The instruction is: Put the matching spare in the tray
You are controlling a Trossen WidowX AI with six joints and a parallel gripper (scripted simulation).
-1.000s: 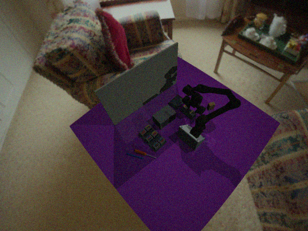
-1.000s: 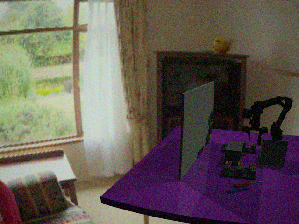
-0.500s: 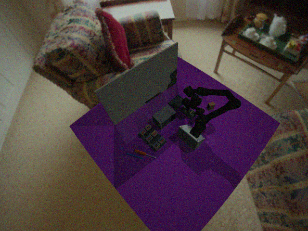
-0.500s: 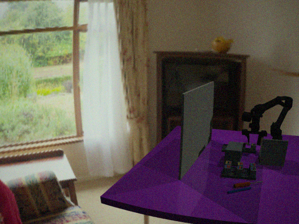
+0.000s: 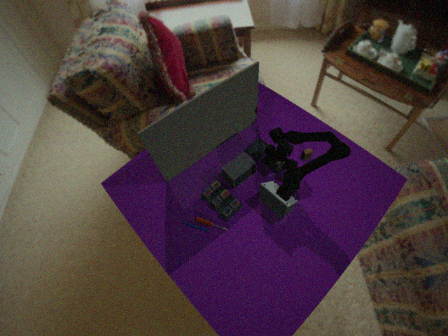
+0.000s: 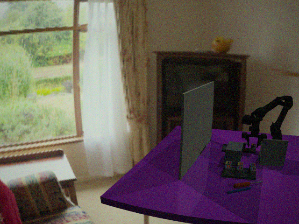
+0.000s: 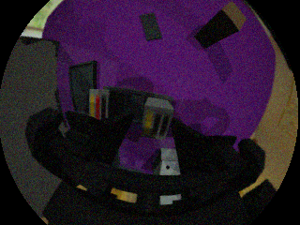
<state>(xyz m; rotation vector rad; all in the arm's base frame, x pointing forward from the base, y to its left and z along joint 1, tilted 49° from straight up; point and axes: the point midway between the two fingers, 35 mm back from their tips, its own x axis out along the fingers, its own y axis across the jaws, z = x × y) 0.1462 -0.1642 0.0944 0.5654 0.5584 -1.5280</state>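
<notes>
My gripper (image 5: 278,163) (image 6: 252,145) (image 7: 153,118) is open and low over a dark rack, its fingers on either side of a small grey block (image 7: 157,117) with a yellow stripe. I cannot tell whether they touch it. A second block (image 7: 99,104) with yellow and red stripes stands to its left in the wrist view, outside the fingers. The dark square tray (image 5: 256,148) (image 7: 83,84) lies beyond that block. Several small blocks with coloured labels stand on another dark rack (image 5: 226,219) (image 6: 238,176). I cannot read any code or tell which unit is the mounted one.
A grey box (image 5: 239,168) (image 6: 234,148) stands between the racks. A tall grey panel (image 5: 206,122) (image 6: 197,127) stands behind. A white-topped box (image 5: 276,203) (image 6: 273,153) is near the arm base. A tan block (image 5: 306,153) (image 7: 225,23), an orange screwdriver (image 5: 204,221) (image 6: 242,185) and a blue pen-like tool (image 5: 196,226) (image 6: 238,190) lie around.
</notes>
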